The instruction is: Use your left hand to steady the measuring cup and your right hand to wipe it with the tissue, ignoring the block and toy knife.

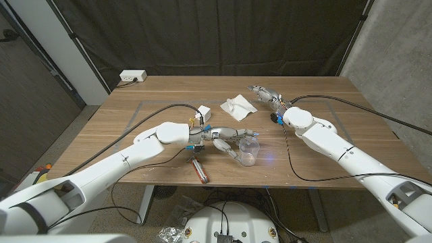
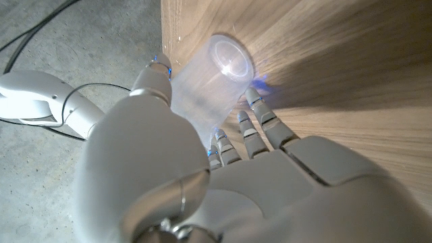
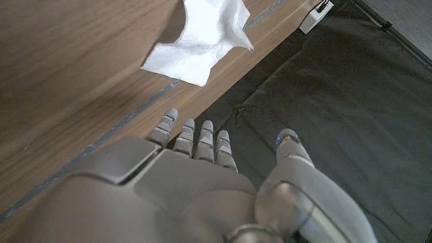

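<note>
Cupping the measuring cup (image 1: pixel 248 151) with left hand (image 1: pixel 226 138); right hand (image 1: pixel 268 96) hovering spread, empty, just beside the tissue (image 1: pixel 237 106).

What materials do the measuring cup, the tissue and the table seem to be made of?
Measuring cup: probably clear plastic, since the wood grain shows through its wall. Tissue: soft white paper, matte and crumpled with folds. Table: wood or a wood-look laminate, with brown streaked grain and a smooth, low-sheen finish.
</note>
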